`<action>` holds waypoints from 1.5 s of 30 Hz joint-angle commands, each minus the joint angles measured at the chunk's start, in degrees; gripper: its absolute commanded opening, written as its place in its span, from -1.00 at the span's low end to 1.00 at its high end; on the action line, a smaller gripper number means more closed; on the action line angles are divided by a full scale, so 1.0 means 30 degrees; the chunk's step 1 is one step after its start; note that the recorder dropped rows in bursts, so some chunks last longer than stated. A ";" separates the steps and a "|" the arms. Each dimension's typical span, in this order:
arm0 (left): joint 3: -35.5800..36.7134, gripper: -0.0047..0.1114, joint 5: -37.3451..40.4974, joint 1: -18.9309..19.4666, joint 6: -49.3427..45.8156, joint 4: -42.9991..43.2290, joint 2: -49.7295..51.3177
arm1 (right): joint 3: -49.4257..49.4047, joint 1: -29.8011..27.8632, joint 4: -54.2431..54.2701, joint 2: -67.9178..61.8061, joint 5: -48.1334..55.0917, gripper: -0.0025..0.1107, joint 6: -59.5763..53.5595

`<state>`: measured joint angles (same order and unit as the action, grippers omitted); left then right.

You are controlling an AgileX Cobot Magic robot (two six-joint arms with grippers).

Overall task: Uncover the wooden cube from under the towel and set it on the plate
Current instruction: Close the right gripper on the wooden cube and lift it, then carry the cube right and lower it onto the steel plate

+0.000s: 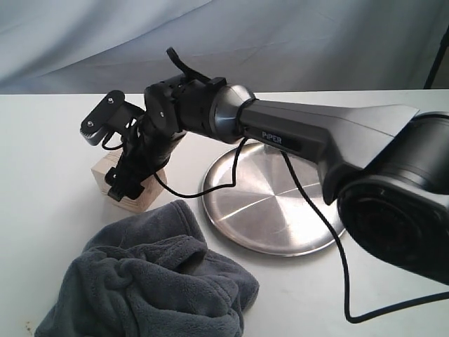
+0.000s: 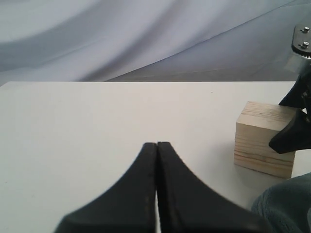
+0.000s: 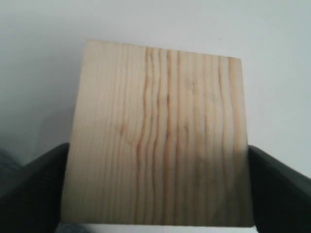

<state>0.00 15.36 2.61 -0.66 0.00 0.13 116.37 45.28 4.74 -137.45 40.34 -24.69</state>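
The wooden cube [image 1: 103, 170] is held uncovered just above the white table, left of the plate [image 1: 277, 210]. My right gripper [image 1: 130, 180] reaches across from the right and is shut on it. In the right wrist view the cube [image 3: 155, 145] fills the space between the black fingers [image 3: 34, 189] of that gripper [image 3: 155, 187], which press on both of its sides. The dark grey towel [image 1: 147, 288] lies crumpled in front of the cube, apart from it. My left gripper [image 2: 157, 144] is shut on nothing, well above bare table, with the cube [image 2: 260, 141] off to one side.
The right arm's black cable [image 1: 337, 239] trails across the plate and the table in front of it. A grey cloth backdrop [image 1: 224, 42] hangs behind the table's far edge. A corner of the towel [image 2: 286, 206] shows near the left gripper.
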 commanded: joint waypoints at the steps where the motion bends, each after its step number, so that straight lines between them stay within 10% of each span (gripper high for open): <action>1: 0.0001 -0.92 -0.0123 -0.0059 0.0072 0.0000 -0.0043 | 0.0129 -0.0021 0.0243 0.1633 0.0685 -0.96 -0.0277; 31: 0.0001 -0.92 -0.0123 -0.0059 0.0051 0.0000 -0.0043 | -0.0597 -0.0491 0.0025 0.6626 0.6890 -0.96 -0.1192; 45: 0.0001 -0.92 -0.0123 -0.0059 0.0006 0.0000 -0.0043 | -0.8154 -0.4043 0.0145 1.1393 0.2805 -0.96 -0.1478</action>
<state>0.00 15.36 2.61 -0.66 0.00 0.13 96.04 35.51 5.16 -106.61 54.14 -28.56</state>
